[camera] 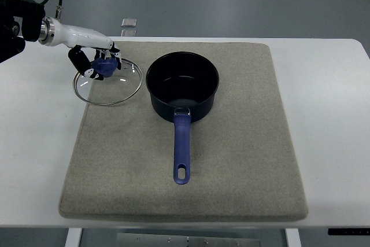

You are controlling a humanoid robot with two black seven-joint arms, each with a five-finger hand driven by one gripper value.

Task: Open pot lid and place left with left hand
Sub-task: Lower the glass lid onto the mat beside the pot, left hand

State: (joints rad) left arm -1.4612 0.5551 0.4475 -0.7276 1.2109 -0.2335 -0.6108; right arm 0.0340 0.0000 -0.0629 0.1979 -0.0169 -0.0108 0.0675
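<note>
White counter [335, 114] fills most of the view, with grey floor beyond its far edge and a grey felt mat [243, 166] covering its middle. On that mat stands the dark blue pot [182, 85], uncovered, its long handle [182, 146] pointing straight toward the robot's side.

Left of the pot, just beside its rim but apart from it, the glass lid [108, 82] is held in the air. It hangs from the left hand, overlapping the mat's left edge, so part of it is over the mat and part over bare counter. Its blue knob [104, 66] sits at the centre, directly under the left hand [95, 62], whose arm enters from the upper left corner. That hand's fingers [87, 70] are curled down around the knob and appear to be gripping it; whether they are pressing firmly or already slackening I cannot tell.

No right arm shows anywhere. A small metallic object [129, 22] rests beyond the pot, at the counter's far edge.

Judging from this layout, the lid is already off and held on the pot's left, so what remains is to set it down and release the knob. That move turns on one thing: the hand sits straight above the lid's centre, so opening the fingers once the lid is down and rising vertically should clear the knob without dragging the lid toward the pot.
</note>
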